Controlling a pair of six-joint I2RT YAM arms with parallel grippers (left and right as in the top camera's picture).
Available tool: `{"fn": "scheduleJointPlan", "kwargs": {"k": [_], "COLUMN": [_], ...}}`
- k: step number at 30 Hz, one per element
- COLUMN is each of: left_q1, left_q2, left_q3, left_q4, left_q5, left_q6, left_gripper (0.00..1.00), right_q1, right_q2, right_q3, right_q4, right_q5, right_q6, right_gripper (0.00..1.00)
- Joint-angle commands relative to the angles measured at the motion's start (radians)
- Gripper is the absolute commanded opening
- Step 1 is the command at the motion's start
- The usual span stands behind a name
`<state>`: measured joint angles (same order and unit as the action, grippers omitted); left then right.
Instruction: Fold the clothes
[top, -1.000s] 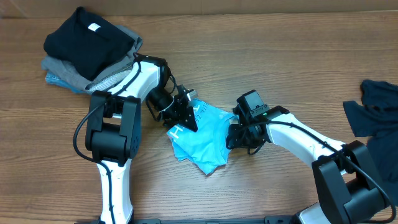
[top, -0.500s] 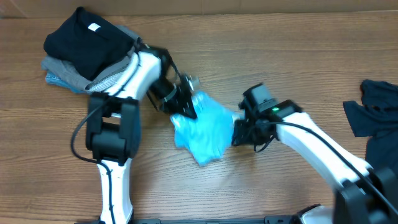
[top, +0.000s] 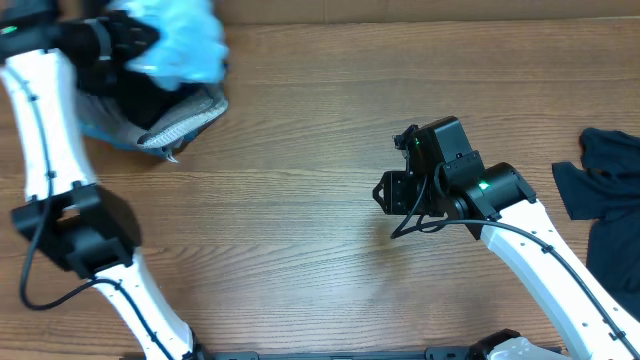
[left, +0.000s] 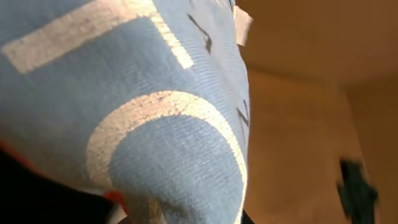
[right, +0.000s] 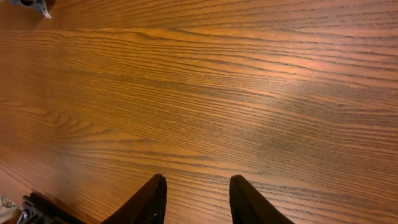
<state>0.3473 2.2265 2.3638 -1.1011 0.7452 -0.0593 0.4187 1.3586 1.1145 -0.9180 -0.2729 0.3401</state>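
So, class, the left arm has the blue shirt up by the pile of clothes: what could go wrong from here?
The blue shirt is bunched, not flat, so it may land crumpled on the pile and slide off. It also covers much of the left wrist view, so the drop spot is hidden there.

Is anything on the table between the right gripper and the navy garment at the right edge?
Nothing visible. Bare table lies between the right gripper and the navy garment; its jaws stand open and empty, facing away from the garment.
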Motion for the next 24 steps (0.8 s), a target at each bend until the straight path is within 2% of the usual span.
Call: {"fn": "scheduleJointPlan", "kwargs": {"k": [1, 2, 4, 5, 7, 9, 11, 20, 24], "left_q1": [0.056, 0.069, 0.092, 0.100, 0.114, 0.125, 0.136, 0.195, 0.196], "left_q2": [0.003, 0.013, 0.037, 0.047, 0.067, 0.069, 0.066, -0.046, -0.122], "left_q3": [0.007, 0.007, 0.007, 0.007, 0.007, 0.007, 0.008, 0.011, 0.011], "left_q4": [0.011, 0.008, -0.017, -0.034, -0.078, -0.116, -0.153, -0.313, -0.385], "left_q5": [-0.100, -0.121, -0.151, -0.163, -0.194, -0.218, -0.239, -0.292, -0.404], "left_q6": [-0.140, -0.140, -0.139, -0.139, -0.132, -0.110, -0.088, -0.021, -0.007], "left_gripper": [0.06, 0.13, 0.45, 0.55, 0.86, 0.97, 1.00, 1.00, 1.00], "right_q1": [-0.005, -0.005, -0.005, -0.005, -0.005, -0.005, -0.005, -0.005, -0.005], "right_q2": [-0.001, -0.001, -0.001, -0.001, -0.001, -0.001, -0.001, -0.005, -0.015], "right_q3": [0.007, 0.007, 0.007, 0.007, 0.007, 0.007, 0.007, 0.007, 0.009], "right_q4": [0.002, 0.001, -0.003, -0.006, -0.014, -0.024, -0.034, -0.057, -0.057], "right_q5": [0.002, 0.002, 0.002, 0.002, 0.002, 0.002, 0.002, 0.013, 0.037], "right_q6": [0.005, 0.005, 0.008, 0.008, 0.008, 0.008, 0.008, 0.007, 0.007], "right_gripper": [0.37, 0.37, 0.37, 0.37, 0.36, 0.37, 0.37, 0.37, 0.38]}}
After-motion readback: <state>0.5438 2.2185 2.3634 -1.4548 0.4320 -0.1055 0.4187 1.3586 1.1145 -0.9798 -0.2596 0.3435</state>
